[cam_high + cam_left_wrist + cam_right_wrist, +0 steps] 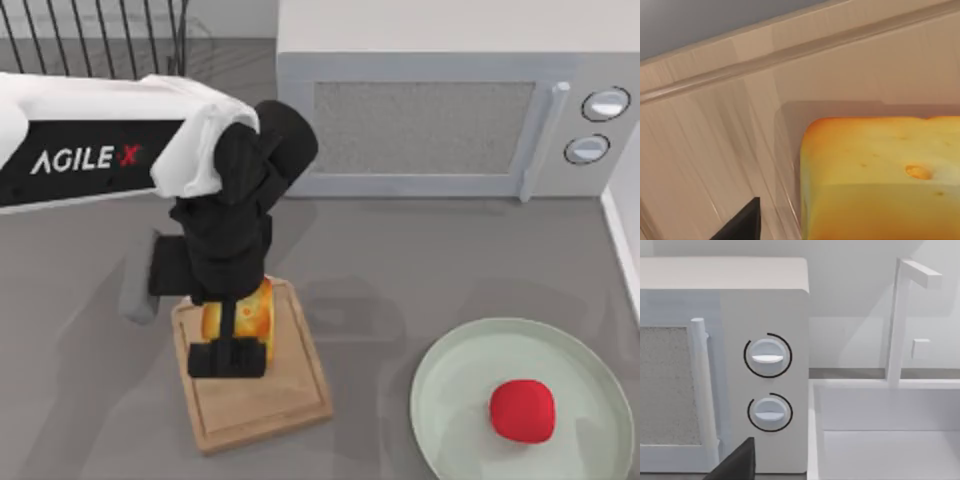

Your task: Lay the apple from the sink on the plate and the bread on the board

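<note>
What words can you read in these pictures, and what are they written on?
"AGILE X" with the X in red: on the black side panel of the left arm, in the top view.
The microwave has two round knobs with arc marks round them, but no letters or numbers.

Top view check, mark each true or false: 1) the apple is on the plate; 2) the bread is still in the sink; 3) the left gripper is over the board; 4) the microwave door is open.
1) True: the apple lies on the plate.
2) False: the bread is on the board.
3) True: the left gripper is at the bread, above the board.
4) False: the microwave door is closed.
</note>
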Robot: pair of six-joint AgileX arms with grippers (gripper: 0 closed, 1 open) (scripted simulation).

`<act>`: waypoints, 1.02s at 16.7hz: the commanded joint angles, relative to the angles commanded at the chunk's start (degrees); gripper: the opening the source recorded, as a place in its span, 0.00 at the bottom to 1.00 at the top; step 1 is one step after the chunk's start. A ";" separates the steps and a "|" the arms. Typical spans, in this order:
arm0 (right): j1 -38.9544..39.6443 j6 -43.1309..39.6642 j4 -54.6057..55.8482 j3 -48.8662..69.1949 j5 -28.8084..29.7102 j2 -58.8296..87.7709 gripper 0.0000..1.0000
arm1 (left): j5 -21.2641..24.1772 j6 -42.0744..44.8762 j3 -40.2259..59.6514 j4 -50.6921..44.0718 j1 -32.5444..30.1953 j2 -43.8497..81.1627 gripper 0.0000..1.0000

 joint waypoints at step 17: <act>0.00 0.00 0.00 0.00 0.00 0.00 1.00 | 0.21 61.20 -36.24 24.15 16.29 -54.38 1.00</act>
